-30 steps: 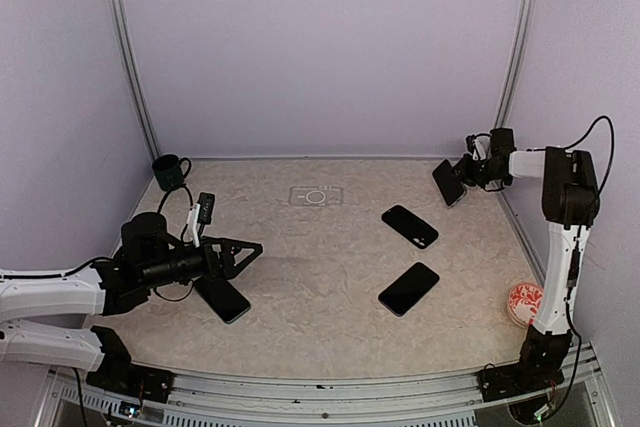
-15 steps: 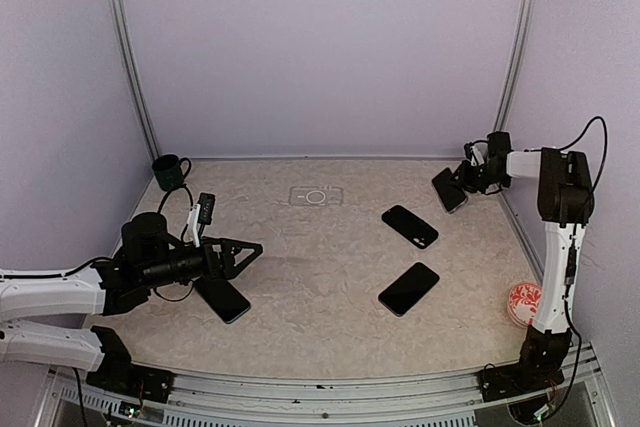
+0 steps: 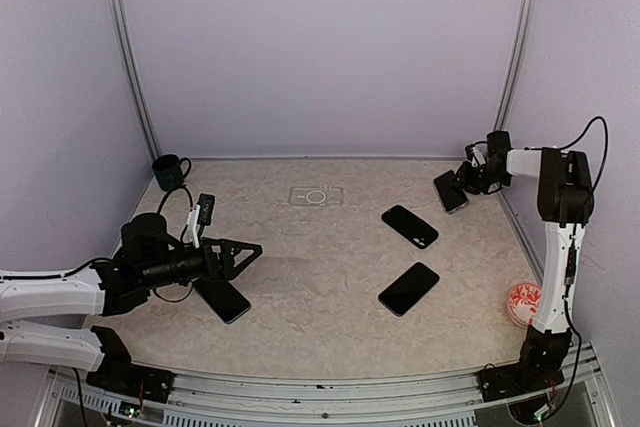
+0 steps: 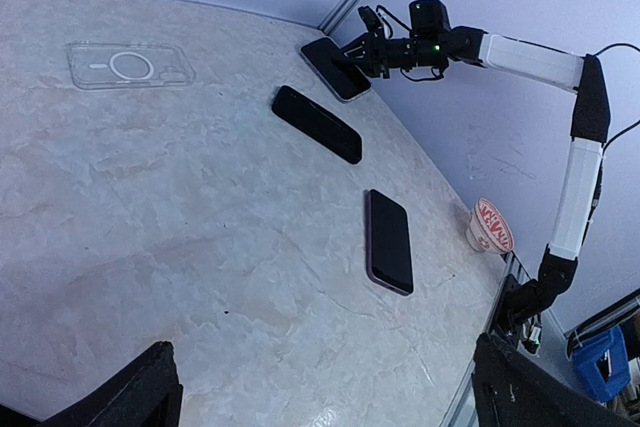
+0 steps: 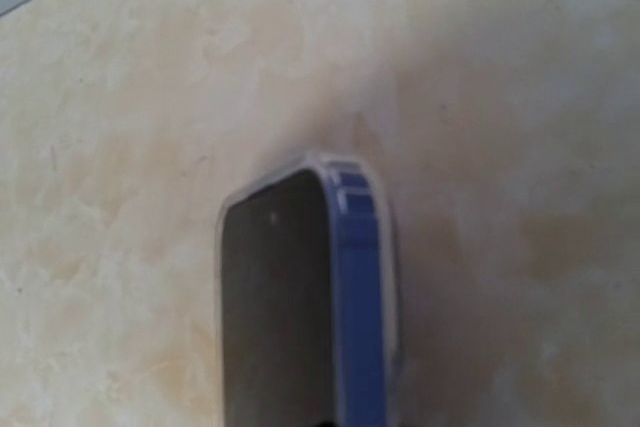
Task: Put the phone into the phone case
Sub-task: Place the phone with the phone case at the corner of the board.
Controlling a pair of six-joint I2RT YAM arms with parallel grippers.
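A clear phone case [image 3: 316,196] lies flat at the back middle of the table, also in the left wrist view [image 4: 130,65]. My right gripper [image 3: 468,182] is at the far right back, opening to let go of a dark phone [image 3: 450,190] on the table. In the right wrist view this phone [image 5: 300,307] has a blue edge with a clear rim around it; my fingers are out of frame there. My left gripper [image 3: 245,250] is open and empty above the left of the table, its fingertips [image 4: 130,397] spread wide.
Two black phones lie in the right middle [image 3: 410,226] [image 3: 408,288], and another [image 3: 222,298] lies under my left arm. A dark mug [image 3: 170,171] stands at the back left. A red and white cup [image 3: 524,301] stands near the right edge.
My right gripper has lowered its phone to the table. My left arm has not moved.
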